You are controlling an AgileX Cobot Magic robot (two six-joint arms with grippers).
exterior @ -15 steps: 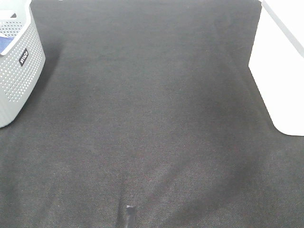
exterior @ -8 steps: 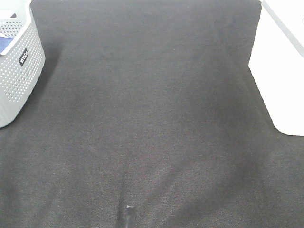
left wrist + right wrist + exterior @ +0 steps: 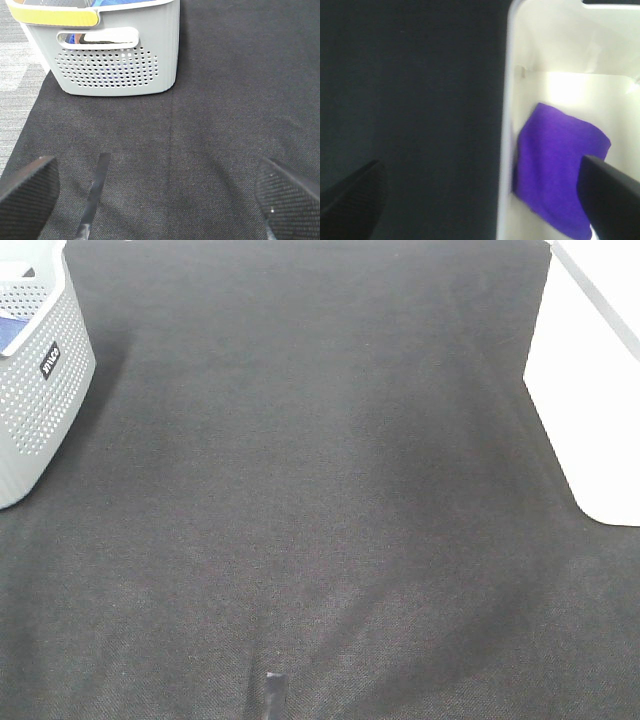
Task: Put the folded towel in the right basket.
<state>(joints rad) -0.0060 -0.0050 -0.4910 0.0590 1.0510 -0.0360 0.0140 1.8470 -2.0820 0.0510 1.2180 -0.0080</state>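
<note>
the towel (image 3: pixel 555 165), purple and folded, lies on the floor of the white basket (image 3: pixel 545 45), close against the wall on the side of the open desk (image 3: pixel 320 490). one corner of it is hidden behind a finger of the right pincer (image 3: pixel 480 200). that pincer is spread wide and pinches nothing. it hangs over the basket's wall, with one finger (image 3: pixel 350 200) above the dark cloth and the other above the basket's inside. how high it hangs above the towel i cannot tell. in the high view the white basket stands at the right edge of the desk, cut off by the frame, and its inside does not show there. the grey basket (image 3: pixel 35 400) stands at the far left, perforated, with a small dark label on its side. the two baskets are well apart, with the dark woven cloth between them. the left pincer (image 3: pixel 157 195) is also spread wide and pinches nothing. it hangs over the cloth and faces the grey basket's handle side. a yellow band (image 3: pixel 55 16) runs along that basket's rim, and something blue (image 3: pixel 112 4) shows inside it. a thin dark strip (image 3: pixel 95 195) lies beside one left finger (image 3: pixel 27 192); what it is i cannot tell.
</note>
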